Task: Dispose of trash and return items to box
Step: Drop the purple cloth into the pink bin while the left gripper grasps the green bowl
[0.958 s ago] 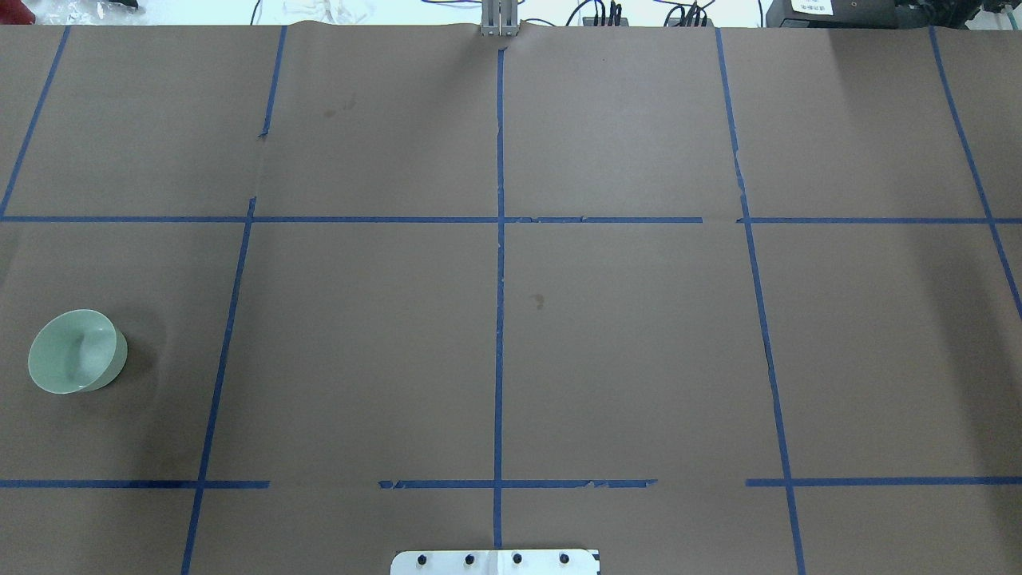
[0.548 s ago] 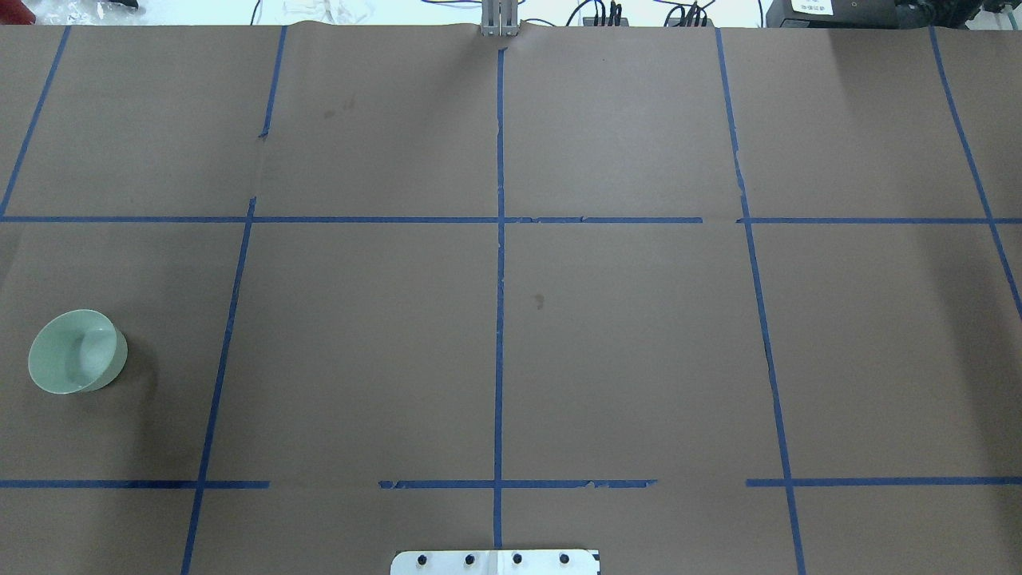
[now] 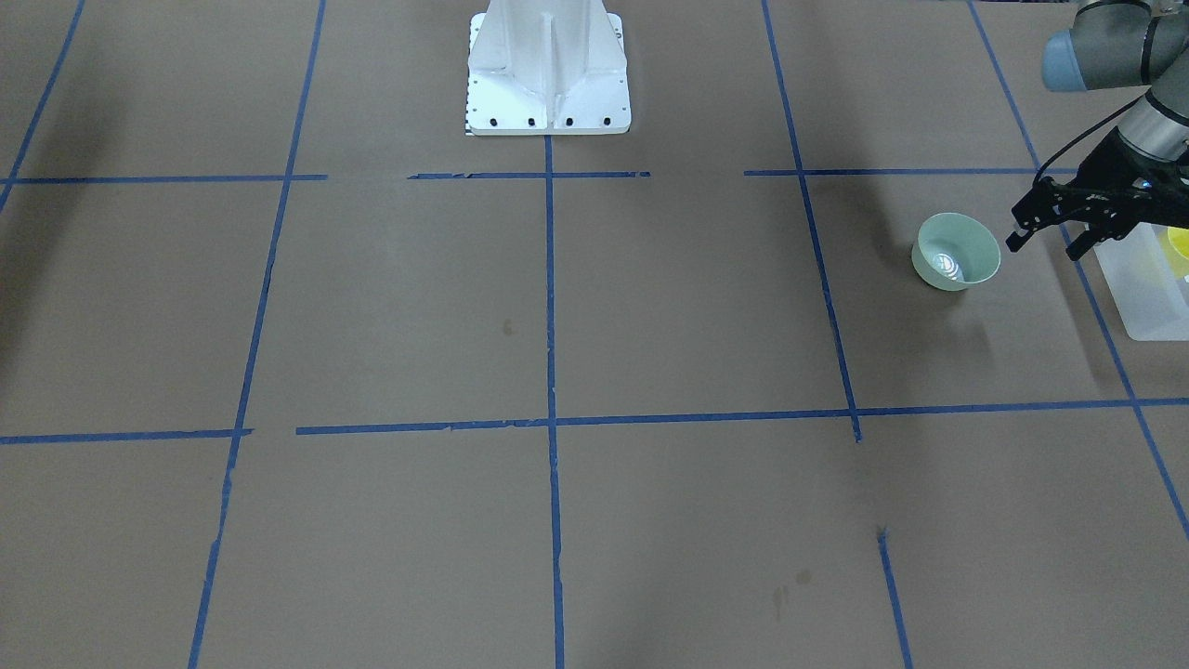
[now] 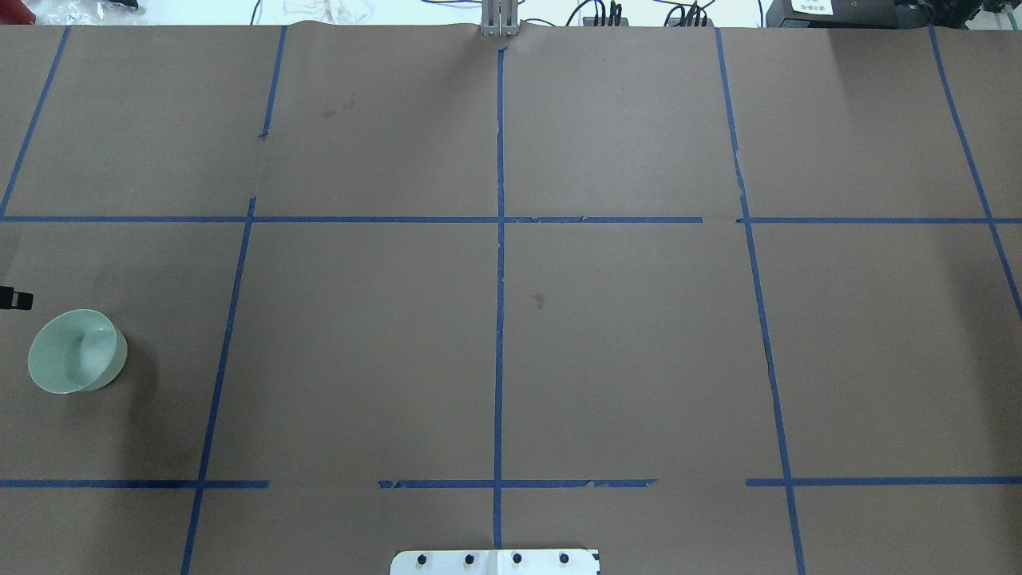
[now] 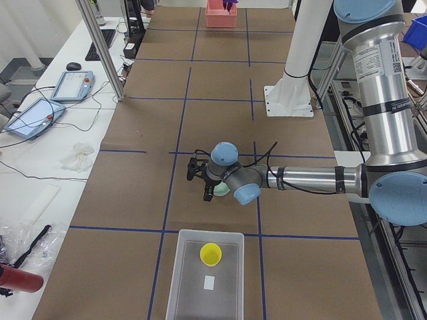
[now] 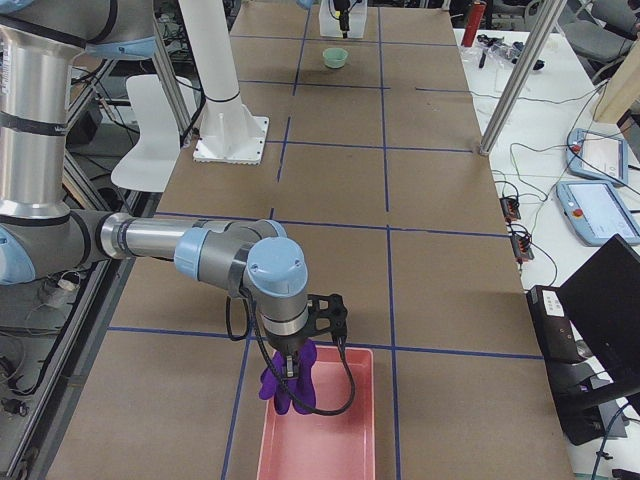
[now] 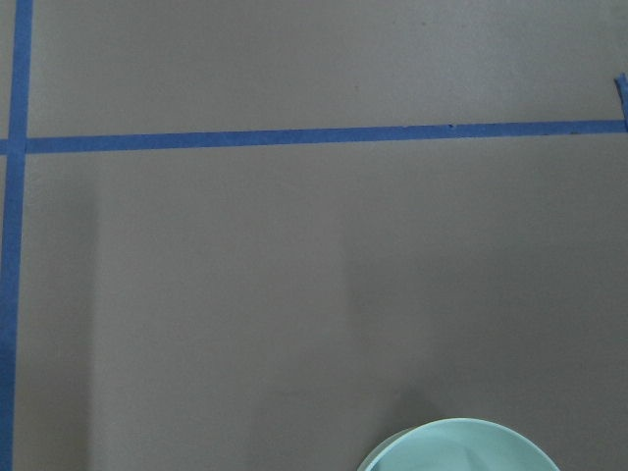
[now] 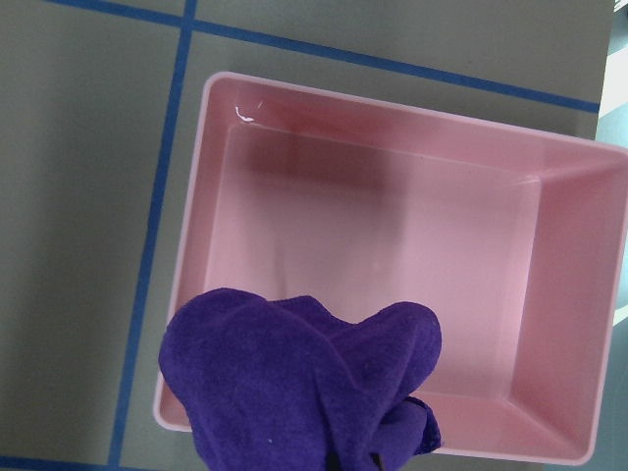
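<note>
The pale green bowl [image 3: 957, 249] stands upright on the brown paper; it also shows at the overhead view's left [image 4: 77, 351] and at the bottom of the left wrist view [image 7: 461, 451]. My left gripper [image 3: 1048, 243] is open and empty, hovering between the bowl and the frosted box [image 3: 1143, 293]. One of its fingertips [image 4: 20, 300] shows at the overhead view's left edge. The yellow cup [image 5: 211, 254] stands inside the box [image 5: 190, 287]. My right gripper [image 6: 290, 368] is shut on a purple cloth [image 8: 304, 383] and holds it above a pink bin [image 8: 392, 245].
The white robot base [image 3: 548, 70] stands at the table's near-robot edge. Blue tape lines grid the brown paper. Tablets and cables [image 5: 47, 100] lie on a side table beyond the far edge. A metal post [image 5: 103, 47] stands at that edge.
A fingertip of my left gripper has come into the overhead view at the left edge, just beyond the bowl. The bowl has not moved.
</note>
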